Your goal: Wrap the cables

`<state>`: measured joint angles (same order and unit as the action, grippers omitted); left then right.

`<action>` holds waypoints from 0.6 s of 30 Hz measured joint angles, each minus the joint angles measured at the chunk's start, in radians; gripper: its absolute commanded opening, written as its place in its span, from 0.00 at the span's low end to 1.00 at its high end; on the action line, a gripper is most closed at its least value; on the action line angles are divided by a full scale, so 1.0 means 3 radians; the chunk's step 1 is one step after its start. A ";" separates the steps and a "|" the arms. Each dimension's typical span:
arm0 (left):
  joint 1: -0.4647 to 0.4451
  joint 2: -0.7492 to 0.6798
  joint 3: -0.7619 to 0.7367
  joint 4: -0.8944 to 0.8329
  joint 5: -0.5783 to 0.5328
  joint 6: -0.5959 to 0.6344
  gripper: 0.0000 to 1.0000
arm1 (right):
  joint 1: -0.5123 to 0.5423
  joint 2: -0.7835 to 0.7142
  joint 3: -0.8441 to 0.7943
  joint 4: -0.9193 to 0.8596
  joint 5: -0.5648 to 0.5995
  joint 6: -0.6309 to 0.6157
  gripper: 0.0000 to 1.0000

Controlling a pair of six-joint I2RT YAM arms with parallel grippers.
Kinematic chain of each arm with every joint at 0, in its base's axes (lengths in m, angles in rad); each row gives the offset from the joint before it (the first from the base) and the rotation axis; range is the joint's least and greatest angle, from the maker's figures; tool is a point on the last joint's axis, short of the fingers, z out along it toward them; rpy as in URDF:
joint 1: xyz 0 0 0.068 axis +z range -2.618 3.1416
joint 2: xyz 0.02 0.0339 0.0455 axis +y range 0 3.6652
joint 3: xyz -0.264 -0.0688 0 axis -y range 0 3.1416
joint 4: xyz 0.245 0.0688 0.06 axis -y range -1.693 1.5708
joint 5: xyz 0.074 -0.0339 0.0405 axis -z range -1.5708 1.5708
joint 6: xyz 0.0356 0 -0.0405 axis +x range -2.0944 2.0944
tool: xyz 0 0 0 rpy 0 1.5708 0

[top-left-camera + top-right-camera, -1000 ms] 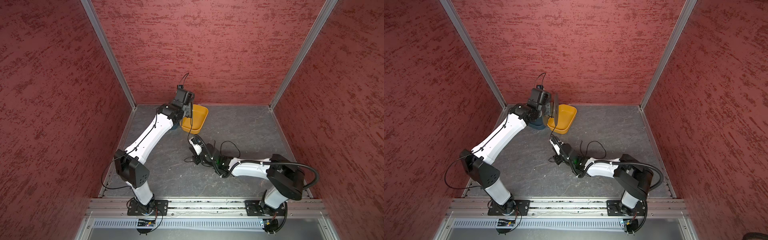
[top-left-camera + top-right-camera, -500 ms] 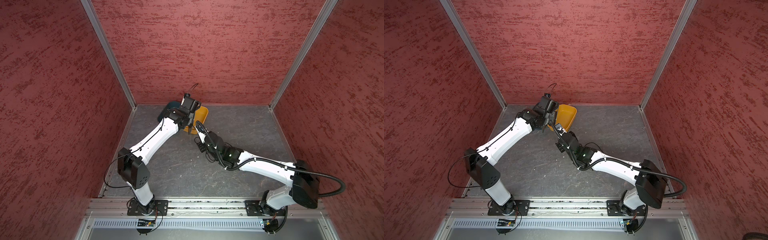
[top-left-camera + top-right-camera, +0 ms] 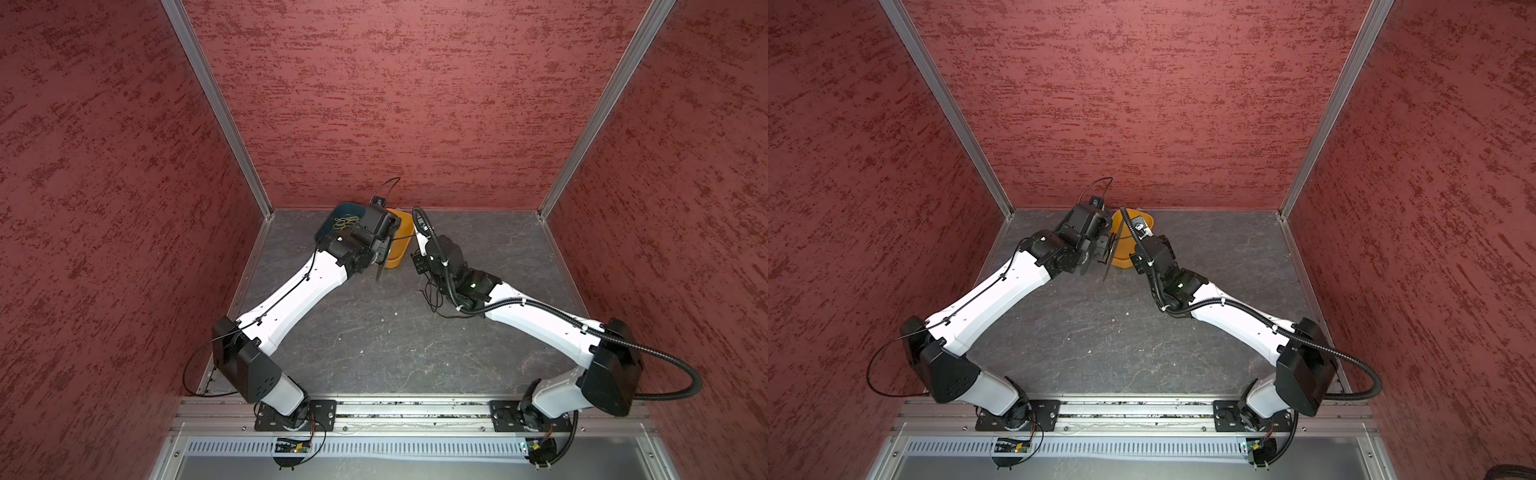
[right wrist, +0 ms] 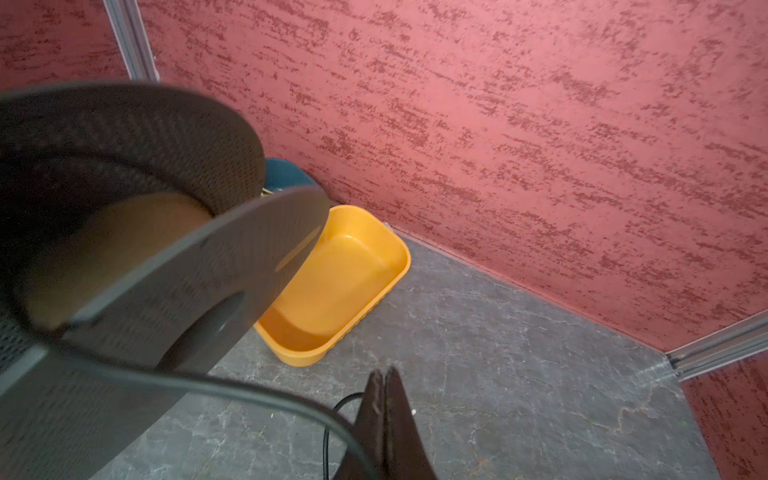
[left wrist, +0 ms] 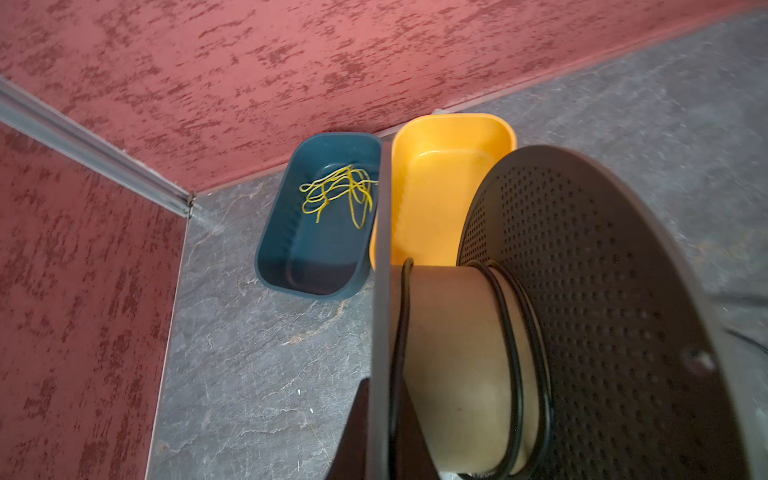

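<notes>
Slack cable (image 4: 325,453) lies on the floor (image 4: 498,374) beside the right arm. The right gripper (image 4: 384,395), pressed together, pinches the cable running to the spool (image 5: 582,291), with a few turns round its core. The left gripper (image 5: 380,415) clamps the spool's rim. Beyond stand a yellow tub (image 5: 453,119) and a blue tub (image 5: 282,232).

The left arm (image 3: 291,291) reaches from seven o'clock toward twelve, the right arm (image 3: 540,320) from five o'clock. The left tool (image 5: 380,390) and right tool (image 4: 385,388) are both clamped, tips near each other.
</notes>
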<state>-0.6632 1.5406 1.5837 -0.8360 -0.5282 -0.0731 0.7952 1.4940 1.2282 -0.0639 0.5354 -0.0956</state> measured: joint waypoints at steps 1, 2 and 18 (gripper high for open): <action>-0.0020 -0.0006 -0.0001 -0.0001 0.0025 0.0019 0.00 | -0.0043 0.0017 0.0050 -0.0023 -0.0029 -0.0004 0.00; -0.0039 -0.0011 -0.0001 0.0000 0.0056 0.0043 0.00 | -0.0085 0.0039 0.0097 -0.0048 -0.0060 -0.0006 0.00; -0.0079 -0.0203 0.0038 0.0051 0.1122 0.0149 0.00 | -0.0879 0.0376 0.0226 -0.0354 -0.1422 0.0221 0.05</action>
<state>-0.6868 1.4796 1.5951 -0.8207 -0.1917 -0.0284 0.5316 1.6070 1.2961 -0.1699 0.1089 -0.0292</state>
